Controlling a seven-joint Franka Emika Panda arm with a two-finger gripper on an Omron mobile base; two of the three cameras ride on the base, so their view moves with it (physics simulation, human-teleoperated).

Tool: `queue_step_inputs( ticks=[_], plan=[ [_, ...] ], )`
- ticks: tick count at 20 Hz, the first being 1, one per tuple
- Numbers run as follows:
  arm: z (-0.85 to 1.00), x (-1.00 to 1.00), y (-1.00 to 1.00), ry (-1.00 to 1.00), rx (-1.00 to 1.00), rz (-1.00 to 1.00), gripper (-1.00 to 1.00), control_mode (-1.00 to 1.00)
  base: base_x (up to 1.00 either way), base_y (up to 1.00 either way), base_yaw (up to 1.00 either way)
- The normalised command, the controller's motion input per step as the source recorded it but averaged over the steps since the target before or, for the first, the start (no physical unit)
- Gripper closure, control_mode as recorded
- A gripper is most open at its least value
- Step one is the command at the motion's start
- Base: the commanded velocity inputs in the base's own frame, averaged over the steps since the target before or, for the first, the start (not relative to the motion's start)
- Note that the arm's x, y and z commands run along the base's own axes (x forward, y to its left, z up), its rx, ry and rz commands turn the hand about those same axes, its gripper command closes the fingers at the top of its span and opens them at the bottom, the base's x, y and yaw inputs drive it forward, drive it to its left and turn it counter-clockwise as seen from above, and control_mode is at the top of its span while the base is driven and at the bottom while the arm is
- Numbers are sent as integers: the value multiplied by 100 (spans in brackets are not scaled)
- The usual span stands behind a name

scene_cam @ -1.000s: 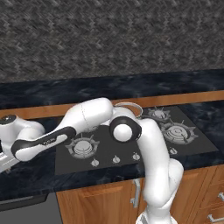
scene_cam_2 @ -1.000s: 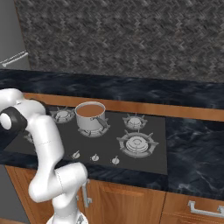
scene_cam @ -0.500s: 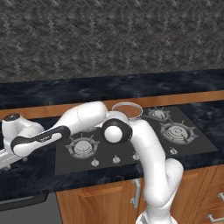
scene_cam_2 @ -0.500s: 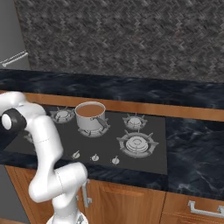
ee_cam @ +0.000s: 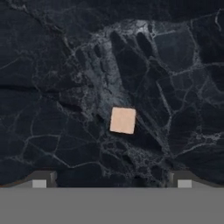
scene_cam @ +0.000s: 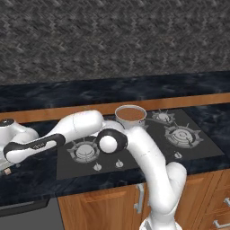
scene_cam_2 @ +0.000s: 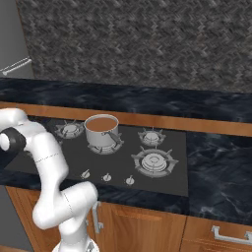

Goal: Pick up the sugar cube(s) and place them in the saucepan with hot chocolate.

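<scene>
In the hand view a tiny pale beige sugar cube (ee_cam: 123, 120) lies on the dark marble counter. It sits just ahead of my gripper (ee_cam: 111, 180) and between the lines of its two fingertips (ee_cam: 43, 179), which stand wide apart. The gripper is open and holds nothing. From the left base view, the arm reaches far left, its hand (scene_cam: 11, 134) pointing down over the counter's left end, the sugar cube (scene_cam: 7, 171) just below it. The saucepan with hot chocolate (scene_cam: 131, 116) (scene_cam_2: 102, 132), shiny steel with brown liquid, stands on the middle burner well to the right of the hand.
The black gas stove (scene_cam_2: 147, 162) has several burners and a row of grey knobs (scene_cam_2: 107, 177) along its front edge. A dark stone backsplash rises behind the counter. Wooden cabinet fronts (scene_cam_2: 147, 226) run below it.
The arm's elbow has shifted left and a little lower, carrying the hand closer down over the counter's left end. The saucepan has not moved.
</scene>
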Motion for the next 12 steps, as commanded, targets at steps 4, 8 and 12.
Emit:
queue_step_inputs(
  ticks=[4,8,12],
  plan=[
    [-5,14,13,0,0,0,-100,-100,0,0,0],
    [0,0,1,0,0,0,-100,-100,0,0,0],
    [0,-3,0,0,0,0,-100,-100,0,0,0]
  ],
)
